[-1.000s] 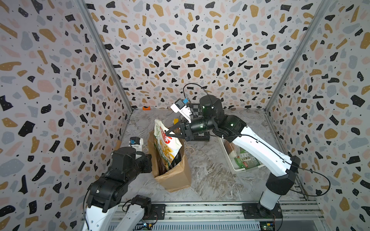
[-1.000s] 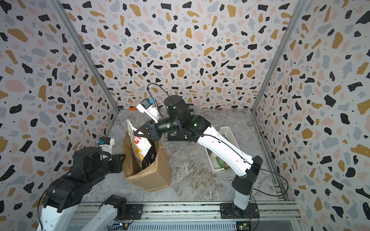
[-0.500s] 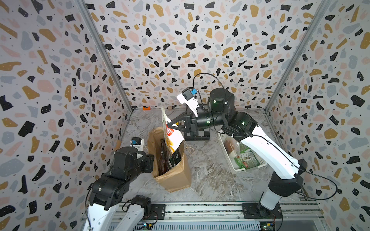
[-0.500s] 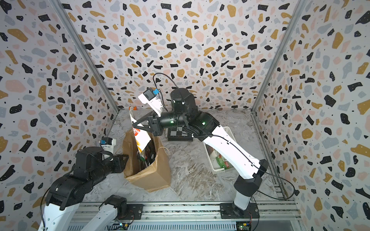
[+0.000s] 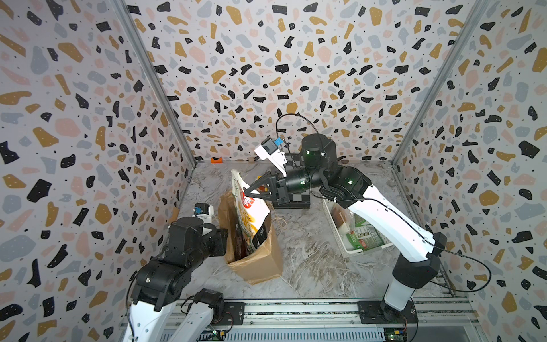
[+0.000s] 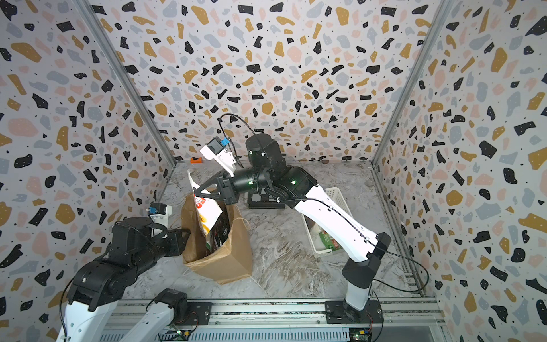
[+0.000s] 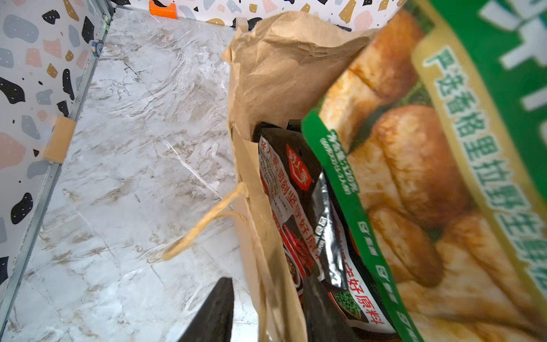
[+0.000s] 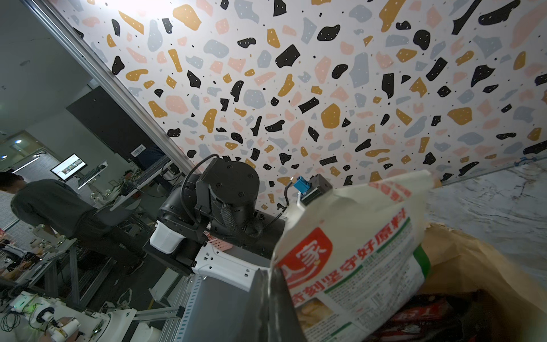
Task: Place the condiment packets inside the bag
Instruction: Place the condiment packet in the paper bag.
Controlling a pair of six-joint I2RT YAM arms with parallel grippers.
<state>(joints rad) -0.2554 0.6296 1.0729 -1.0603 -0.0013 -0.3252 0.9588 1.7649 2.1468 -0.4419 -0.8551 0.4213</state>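
- The right tool (image 5: 247, 191) is clamped shut on the upper edge of a cream and green packet (image 5: 251, 207), reaching in sideways over the bag's open mouth
- That cream and green packet (image 6: 207, 210) hangs tilted, its lower half inside the bag (image 5: 260, 263) and its upper half, with a red logo, sticking up above the rim
- In the right wrist view the packet's (image 8: 355, 251) printed back fills the foreground, with the brown paper of the bag (image 8: 473, 266) just behind it
- The left tool (image 7: 266, 296) stands open astride the bag's near wall: one dark finger (image 7: 216, 311) is outside the paper and not touching it, and a second dark shape sits inside
- The bag (image 6: 228, 263) stands upright on the marbled tabletop (image 5: 310, 260), creased, with a twisted paper handle drooping outward
- A black and red packet (image 7: 296, 183) already lies inside the bag, against the wall beside the green face of the held packet (image 7: 414, 177)
- A white basket (image 5: 334, 234) sits well apart from the bag, under the right arm, and holds more packets, one of them green (image 5: 365, 237)
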